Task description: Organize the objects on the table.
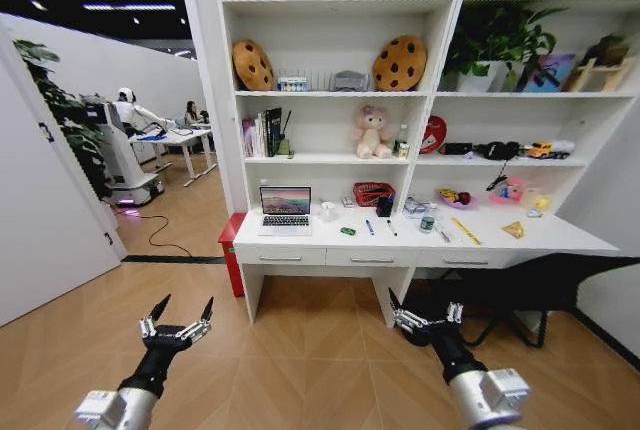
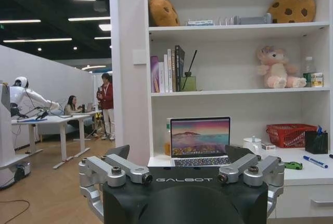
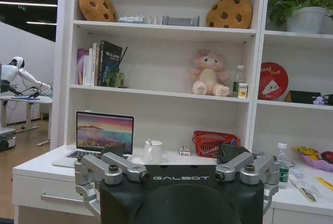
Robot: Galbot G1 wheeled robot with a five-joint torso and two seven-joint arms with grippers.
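Black-tipped fingers (image 1: 161, 307) of left gripper (image 1: 181, 310) spread wide, grasping nothing, held well above table height and well short of table (image 1: 520, 240); same for right gripper (image 1: 424, 312), splayed and empty, on the other side. Farther out, on the white desktop: laptop (image 1: 286, 209) at the left end, lid up, screen facing outward toward the robot, hinge line running along the desk's length. Likely stiff, smooth, fairly heavy for these fingers; best closed first and taken by the base edges, never by the thin lid. Beside it, white mug (image 1: 328, 212), rigid and breakable, graspable across the body. Toward the front edge, tiny green toy car (image 1: 347, 231), light, apt to roll, long axis roughly along the desk. Next, blue pen (image 1: 369, 227) and black pen (image 1: 391, 227), slim, slippery, long axes running front to back; pinch across the barrel at mid-length. Further right, white-capped bottle (image 1: 427, 221) upright, light, easily tipped, to be gripped around the body. Yellow ruler (image 1: 465, 231) lying diagonally, thin and flat, hard to lift off the surface.
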